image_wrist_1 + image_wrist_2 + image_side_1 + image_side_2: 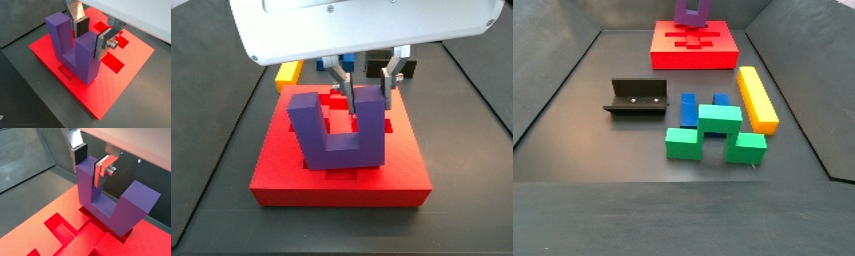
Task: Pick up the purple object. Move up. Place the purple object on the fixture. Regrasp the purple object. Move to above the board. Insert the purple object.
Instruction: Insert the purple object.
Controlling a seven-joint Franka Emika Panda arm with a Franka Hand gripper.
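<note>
Purple object on the board, one prong between gripper jaws

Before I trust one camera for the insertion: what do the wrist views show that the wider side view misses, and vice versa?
Only wrist views: the gripper with fingers clamped on one prong of the purple object. Only the wide side view: the fixture, yellow bar, green block, blue block. Both: purple object standing upright on the board.
</note>
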